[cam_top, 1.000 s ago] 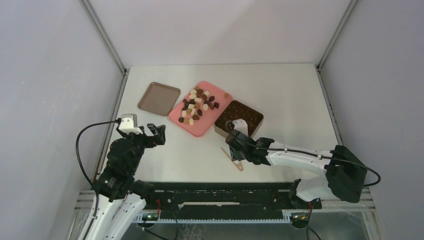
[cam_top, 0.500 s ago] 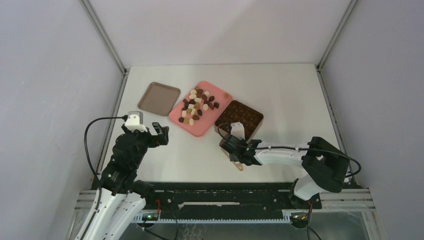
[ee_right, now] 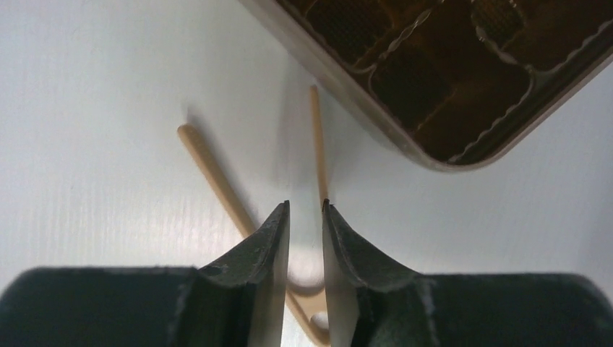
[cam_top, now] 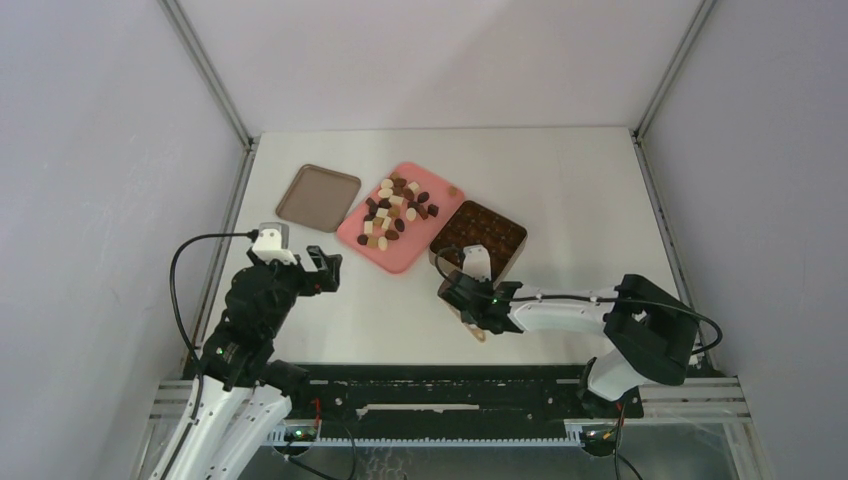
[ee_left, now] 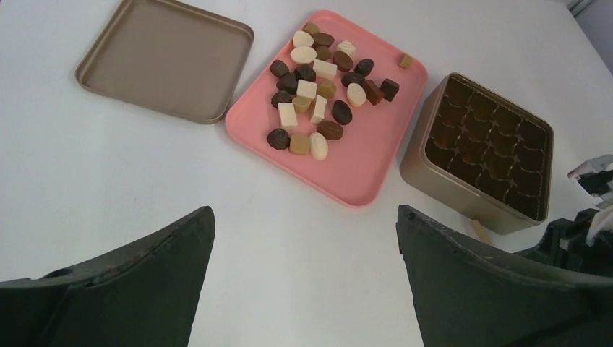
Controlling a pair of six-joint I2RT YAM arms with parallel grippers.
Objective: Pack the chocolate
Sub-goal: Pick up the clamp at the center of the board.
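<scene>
The chocolate [cam_top: 398, 210], several small dark, brown and cream candies, lies on a pink tray [cam_top: 400, 255]; it also shows in the left wrist view [ee_left: 325, 87]. The square tan tin [cam_top: 478, 235] with its dark gridded insert stands right of the tray, and its cells [ee_right: 448, 58] look empty. My left gripper [cam_top: 320, 270] is open and empty, hovering near-left of the tray [ee_left: 361, 173]. My right gripper [cam_top: 462, 300] hangs low over thin wooden tongs [ee_right: 217, 173] lying in front of the tin. Its jaws [ee_right: 303, 206] stand a narrow gap apart with nothing between them.
The tin's tan lid [cam_top: 318, 197] lies upside down left of the pink tray, seen too in the left wrist view [ee_left: 163, 61]. The tongs' joined end [cam_top: 478, 333] pokes out near my right wrist. Grey walls enclose the white table.
My right gripper has moved down over the tongs. My left gripper has drifted slightly right and forward.
</scene>
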